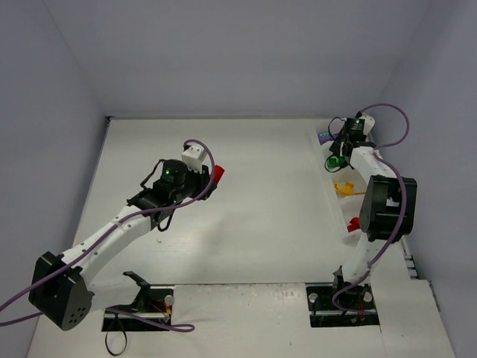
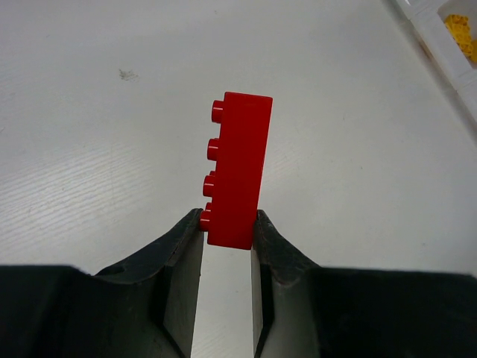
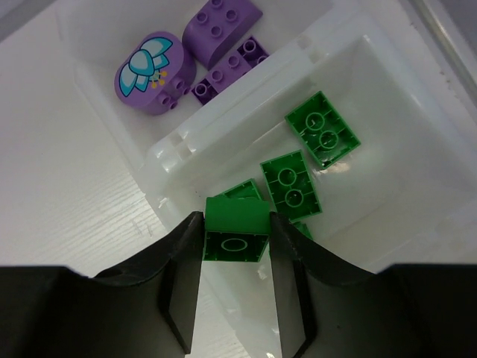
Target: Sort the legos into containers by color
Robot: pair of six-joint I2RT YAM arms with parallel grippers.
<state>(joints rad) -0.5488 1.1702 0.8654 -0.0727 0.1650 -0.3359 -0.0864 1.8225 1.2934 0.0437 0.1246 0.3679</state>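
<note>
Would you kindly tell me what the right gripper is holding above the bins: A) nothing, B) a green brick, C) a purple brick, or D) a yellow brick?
B: the right wrist view shows the right gripper clamped on a green brick above the bin holding loose green bricks.

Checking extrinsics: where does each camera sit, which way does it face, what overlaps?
Top external: above and behind the arms, looking down at the table; both show whole.
Left wrist: looks along the left gripper at its red brick, table beyond.
Right wrist: looks down past the right gripper and its green brick into the green bin.
Shared: the red brick, top and left wrist views.
</note>
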